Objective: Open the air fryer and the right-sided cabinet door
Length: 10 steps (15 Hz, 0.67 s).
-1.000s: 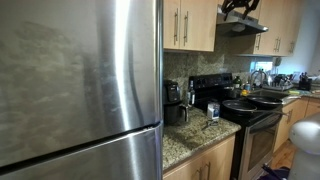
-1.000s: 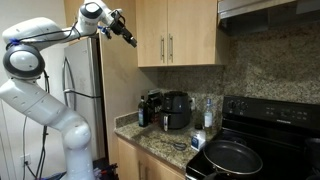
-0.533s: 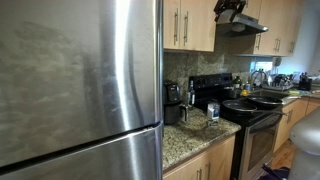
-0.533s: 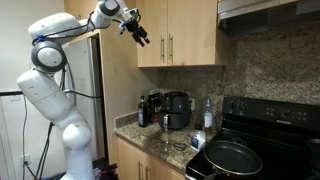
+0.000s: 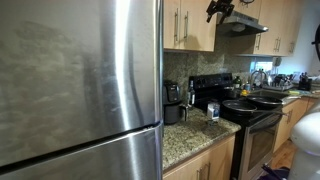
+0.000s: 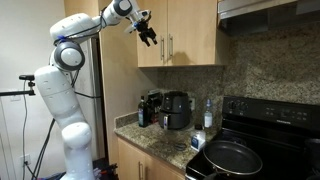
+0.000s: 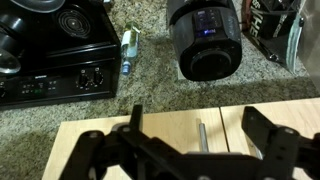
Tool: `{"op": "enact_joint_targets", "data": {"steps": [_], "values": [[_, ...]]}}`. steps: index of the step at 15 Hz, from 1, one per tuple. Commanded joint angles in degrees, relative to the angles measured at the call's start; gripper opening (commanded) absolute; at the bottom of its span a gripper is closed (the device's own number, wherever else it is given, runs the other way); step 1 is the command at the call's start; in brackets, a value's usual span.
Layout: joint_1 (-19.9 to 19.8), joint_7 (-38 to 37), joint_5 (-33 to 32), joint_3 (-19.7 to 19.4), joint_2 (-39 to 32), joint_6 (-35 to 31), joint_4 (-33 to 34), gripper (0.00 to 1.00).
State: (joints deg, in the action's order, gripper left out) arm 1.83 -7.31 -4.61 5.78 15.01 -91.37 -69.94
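Wooden upper doors are seen shut in an exterior view, the right door (image 6: 195, 35) included, and its handle (image 6: 171, 47) is not yet gripped. The gripper (image 6: 148, 30) is held near the handles, upper centre of the frame, with jaws spread wide and grasping nothing. The air fryer (image 6: 177, 110) is found on the counter (image 6: 150, 135) below, its drawer seemingly shut. Neither opening is judged done, so both are left.

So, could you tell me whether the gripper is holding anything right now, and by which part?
Nothing is held: the gripper is open, its jaws empty, hovering near the bar handle of the right-sided cabinet door.
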Motion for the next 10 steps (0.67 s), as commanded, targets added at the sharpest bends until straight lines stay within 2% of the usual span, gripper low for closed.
{"op": "enact_joint_targets", "data": {"steps": [1,6,10], "values": [[0.4,4.9,2.9,-2.0,-4.0,2.3,1.6,1.00],[0.2,17.0,7.9,-3.5,-14.4,0.9,11.0,1.00],[2.4,19.4,1.0,-0.2,-19.9,-9.2,17.3,1.00]]}}
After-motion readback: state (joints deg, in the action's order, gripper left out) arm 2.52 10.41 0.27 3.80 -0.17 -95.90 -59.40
